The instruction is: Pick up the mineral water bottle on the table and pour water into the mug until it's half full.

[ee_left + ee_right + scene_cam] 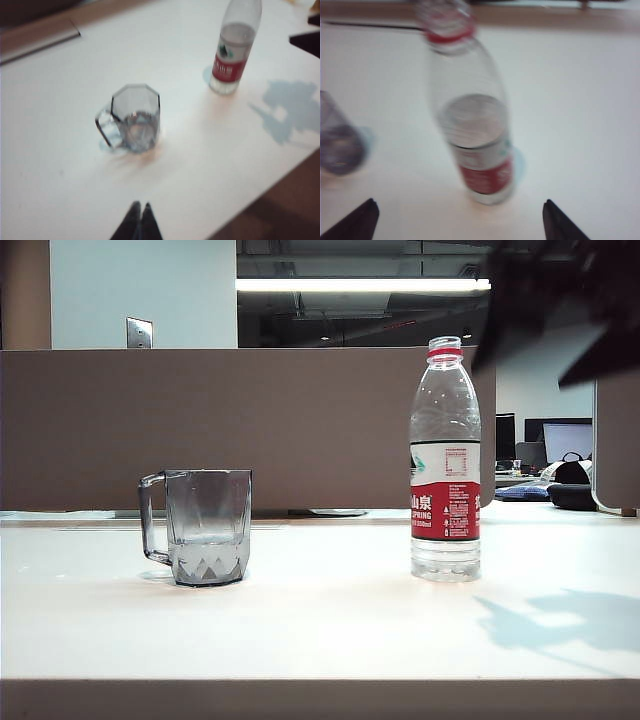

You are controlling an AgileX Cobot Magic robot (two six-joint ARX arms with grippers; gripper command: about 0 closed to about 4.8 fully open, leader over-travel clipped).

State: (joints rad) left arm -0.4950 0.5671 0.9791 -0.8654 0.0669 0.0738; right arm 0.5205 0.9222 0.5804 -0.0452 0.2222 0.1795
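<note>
The mineral water bottle (pixel 445 470) stands upright on the table (pixel 320 630), right of centre, uncapped, with water (pixel 475 120) up to about the top of its label. Left of it stands the smoky-grey mug (pixel 208 530), handle to the left; I see some water in it. My right gripper (pixel 459 204) is open and wide, above the table on the near side of the bottle (pixel 472 120), apart from it; in the exterior view it is a dark blur (pixel 560 300) at the top right. My left gripper (pixel 140 206) is shut, empty, hovering short of the mug (pixel 135 119).
A brown partition (pixel 300 420) runs behind the table. A thin flat dark object (pixel 335 511) lies at the table's far edge. The arm's shadow (pixel 560 625) falls on the table right of the bottle. The darker front edge (pixel 320 695) is near.
</note>
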